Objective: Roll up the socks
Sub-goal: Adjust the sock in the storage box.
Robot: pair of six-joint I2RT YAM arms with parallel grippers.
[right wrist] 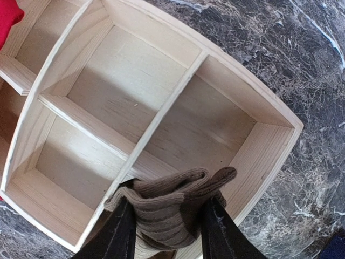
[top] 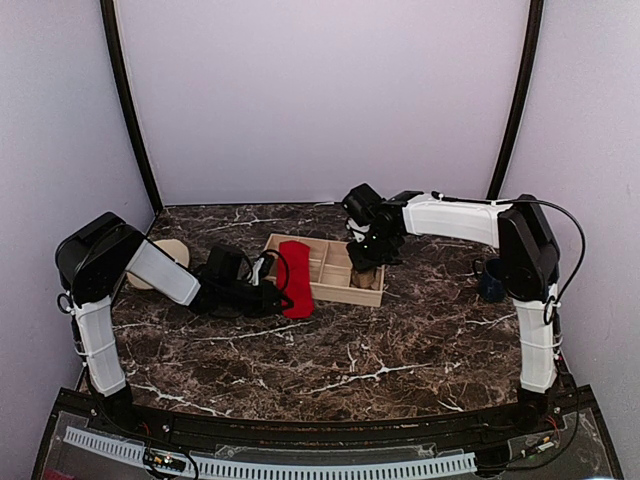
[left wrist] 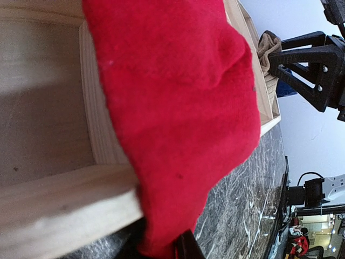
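Observation:
The bright red sock point(top: 295, 278) lies flat, draped over the left part of the wooden divided tray point(top: 335, 292), its near end hanging over the front wall. In the left wrist view the red sock point(left wrist: 178, 97) fills the middle of the frame. My left gripper point(left wrist: 161, 249) is shut on its lower end beside the tray wall point(left wrist: 54, 199); it also shows in the top view point(top: 268, 288). My right gripper point(top: 366, 260) is closing on the tan-brown sock point(right wrist: 167, 208), a folded ribbed bundle. It holds the bundle between its fingers point(right wrist: 116, 237) above the tray's right end compartment point(right wrist: 269, 156).
A round beige disc point(top: 160, 262) lies behind my left arm. A dark blue object point(top: 490, 283) sits by my right arm's upright link. The tray has several open compartments with thin dividers point(right wrist: 156, 118). Dark marble table point(top: 380, 350) surrounds the tray.

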